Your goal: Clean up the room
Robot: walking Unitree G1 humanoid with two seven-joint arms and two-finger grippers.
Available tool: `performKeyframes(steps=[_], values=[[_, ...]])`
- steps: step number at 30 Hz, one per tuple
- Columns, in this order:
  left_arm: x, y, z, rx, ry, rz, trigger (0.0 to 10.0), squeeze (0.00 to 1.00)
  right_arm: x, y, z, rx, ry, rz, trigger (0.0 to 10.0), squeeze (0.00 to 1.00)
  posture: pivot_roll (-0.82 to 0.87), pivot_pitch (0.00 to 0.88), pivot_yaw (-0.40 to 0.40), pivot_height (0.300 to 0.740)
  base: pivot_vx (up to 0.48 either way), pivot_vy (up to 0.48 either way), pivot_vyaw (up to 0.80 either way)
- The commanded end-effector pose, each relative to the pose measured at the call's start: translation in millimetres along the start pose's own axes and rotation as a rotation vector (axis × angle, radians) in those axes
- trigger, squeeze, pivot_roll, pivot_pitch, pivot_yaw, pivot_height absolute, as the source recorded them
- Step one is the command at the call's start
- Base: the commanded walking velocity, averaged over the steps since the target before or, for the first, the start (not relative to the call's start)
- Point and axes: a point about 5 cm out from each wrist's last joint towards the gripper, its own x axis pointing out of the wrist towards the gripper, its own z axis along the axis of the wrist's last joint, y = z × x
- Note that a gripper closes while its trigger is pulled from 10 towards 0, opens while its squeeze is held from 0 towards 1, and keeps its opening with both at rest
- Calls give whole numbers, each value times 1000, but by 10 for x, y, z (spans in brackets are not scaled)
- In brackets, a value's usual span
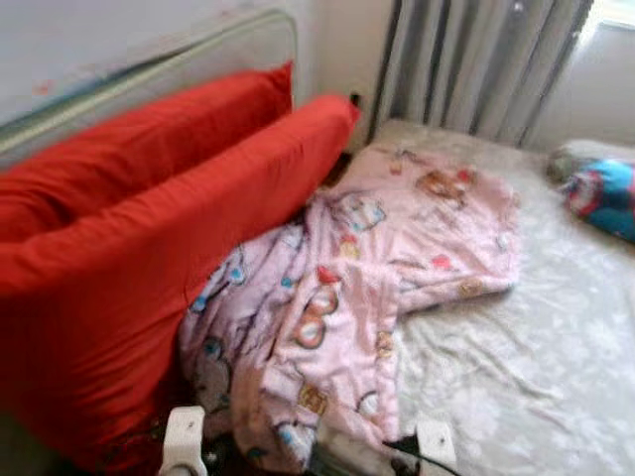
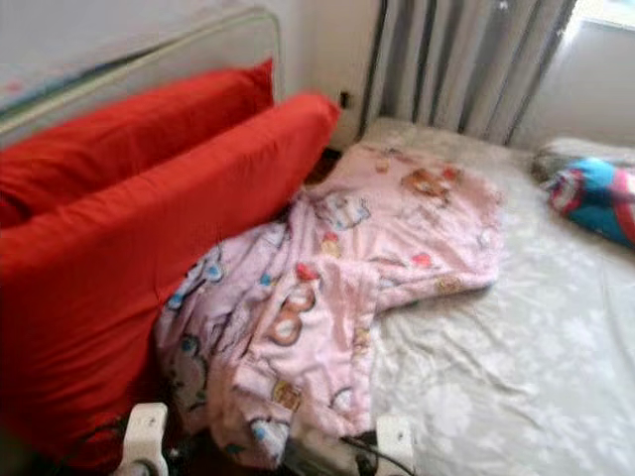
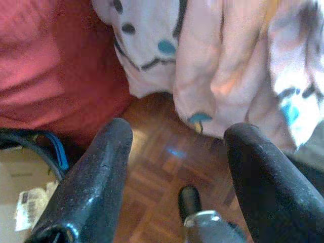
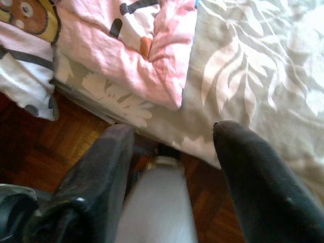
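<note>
I'm looking down at a bed (image 1: pixel 516 397) with a grey flowered sheet, where a pink cartoon-print blanket (image 1: pixel 367 268) lies crumpled across the near corner and spills over the edge beside two red pillows (image 1: pixel 149 238) leaning on the headboard (image 1: pixel 169 59). Both arms hang low over the wooden floor (image 3: pixel 162 172) at the bedside — left gripper (image 3: pixel 177 152) fingers apart beneath the blanket's hanging edge, right gripper (image 4: pixel 172 147) fingers apart at the mattress edge, neither holding anything. A blue and red cushion (image 1: pixel 605 193) sits at the far right.

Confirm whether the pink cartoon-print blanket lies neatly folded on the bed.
No: the pink cartoon-print blanket lies crumpled, spread across the grey floral bedsheet and spilling over the bed's edge.
</note>
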Motion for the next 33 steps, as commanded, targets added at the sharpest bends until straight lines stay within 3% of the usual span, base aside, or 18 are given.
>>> performKeyframes(steps=[1,19,28,33], values=[[-42,50,-134,5,40,12,10000,0,-4,-5,-17,4,4,-1,10000,0,-44,44,-20,740,0,0,0],[-43,54,-126,-2,27,18,10000,0,4,41,29,16,-23,6,10000,0,-44,47,-20,740,0,0,0],[-73,46,-1,-135,-167,34,10000,0,51,9,664,50,-272,46,10000,0,-51,48,-21,740,0,0,0],[-86,44,25,-159,-212,36,10000,0,45,-15,813,48,-331,47,10000,0,-58,42,-21,740,0,0,0]])
